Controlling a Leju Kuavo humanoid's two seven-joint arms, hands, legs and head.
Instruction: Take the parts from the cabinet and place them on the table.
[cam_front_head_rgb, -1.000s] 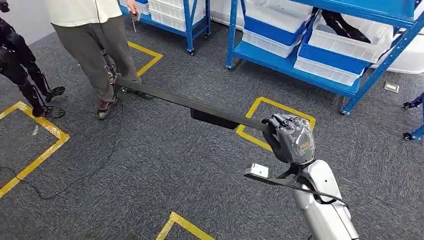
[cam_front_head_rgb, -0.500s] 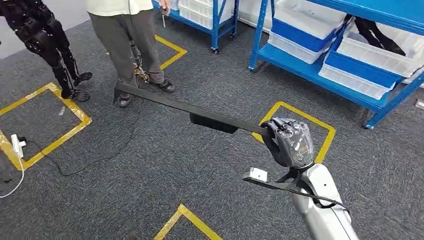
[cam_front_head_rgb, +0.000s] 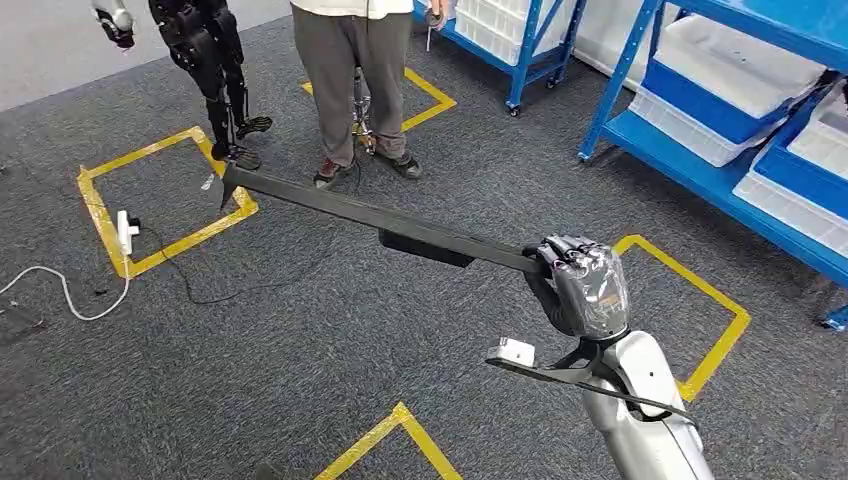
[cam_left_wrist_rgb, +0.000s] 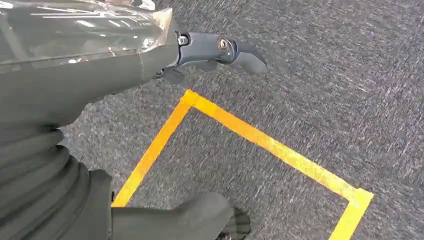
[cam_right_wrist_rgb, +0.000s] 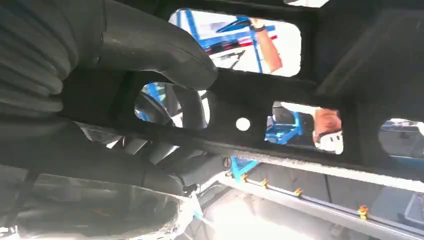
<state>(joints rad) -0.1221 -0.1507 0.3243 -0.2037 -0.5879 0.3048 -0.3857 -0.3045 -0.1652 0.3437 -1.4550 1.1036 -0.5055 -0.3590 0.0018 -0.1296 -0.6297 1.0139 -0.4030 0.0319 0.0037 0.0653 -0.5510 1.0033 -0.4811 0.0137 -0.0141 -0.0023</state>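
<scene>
My right hand (cam_front_head_rgb: 585, 288) grips one end of a long black part (cam_front_head_rgb: 380, 215), a flat bar with a thicker block under its middle. The bar is held above the grey carpet and reaches away to the upper left, ending near a person's feet. In the right wrist view the black part (cam_right_wrist_rgb: 280, 100) shows cut-out windows, and my right hand (cam_right_wrist_rgb: 150, 47) wraps around it from both sides. My left hand (cam_left_wrist_rgb: 90, 70) hangs above the carpet with its fingers (cam_left_wrist_rgb: 220, 47) stretched out, holding nothing.
A person (cam_front_head_rgb: 355, 80) stands ahead by a yellow tape square (cam_front_head_rgb: 165, 205). A dark robot (cam_front_head_rgb: 210, 60) stands at the upper left. Blue racks (cam_front_head_rgb: 700, 165) with white bins (cam_front_head_rgb: 745, 60) line the right. A power strip (cam_front_head_rgb: 126, 230) and cables lie at the left.
The camera has turned left, so the racks, the person and the floor marks slid right in the picture. My right hand keeps the same hold on the black part.
</scene>
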